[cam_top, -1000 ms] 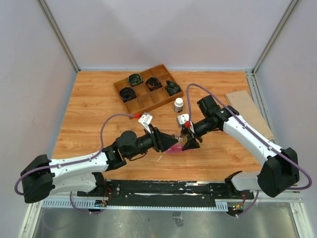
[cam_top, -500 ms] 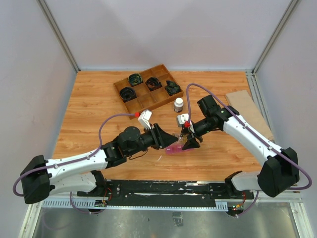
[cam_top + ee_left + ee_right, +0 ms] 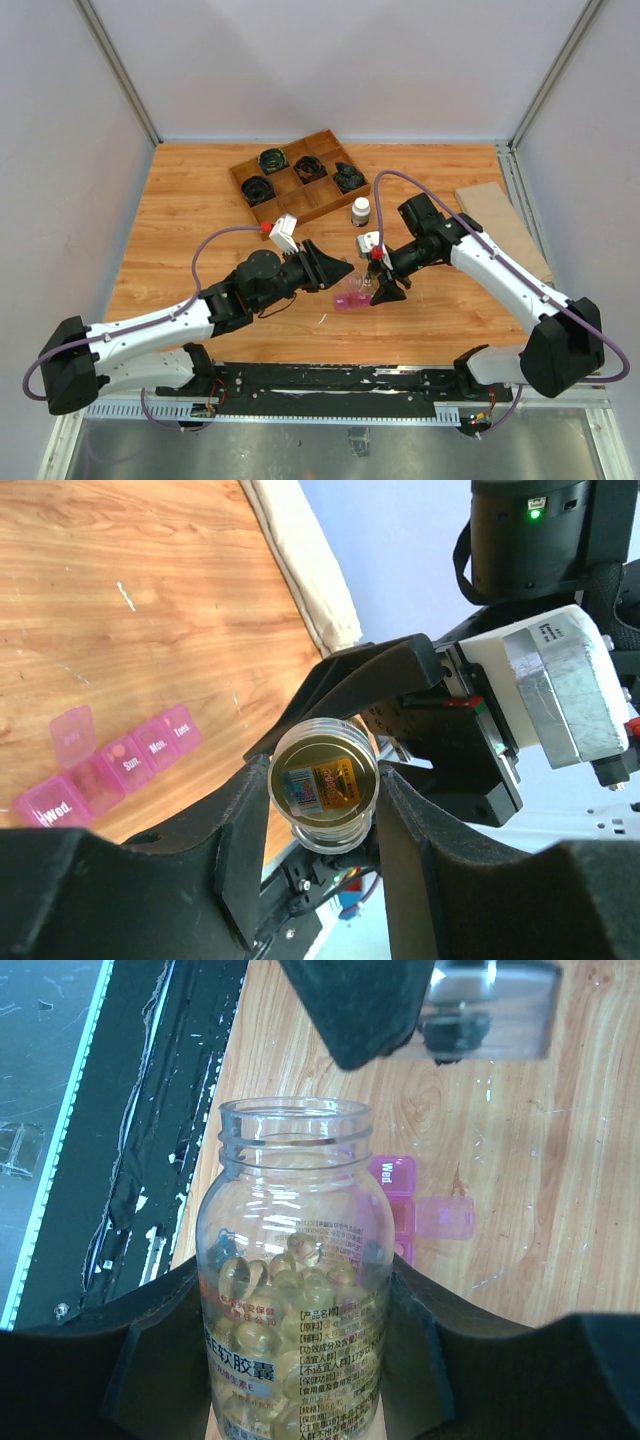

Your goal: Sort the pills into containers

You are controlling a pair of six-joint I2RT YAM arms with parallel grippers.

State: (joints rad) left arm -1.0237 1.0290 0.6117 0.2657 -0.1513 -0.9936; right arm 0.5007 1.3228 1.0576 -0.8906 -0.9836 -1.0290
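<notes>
**Jar open in the right gripper, lid in the left**

The right gripper (image 3: 386, 291) is clamped on the jar (image 3: 292, 1290). Its mouth is bare and points toward the top of the right wrist frame, and the pills (image 3: 285, 1275) are heaped in its lower half. The left gripper (image 3: 340, 270) pinches the lid (image 3: 322, 783), a finger pressed on each side of the rim.

There is room between the tools: in the right wrist view, bare wood separates the jar's mouth from the left gripper's dark tip at the top edge. The containers (image 3: 352, 298) lie flat on the table (image 3: 200, 200) at lower centre of the top view, just left of the right gripper, one flap open.

Open wood spreads to their left. The tray (image 3: 298, 206) and the bottle (image 3: 360, 211) stand well apart toward the top. The table's front edge runs near below.
</notes>
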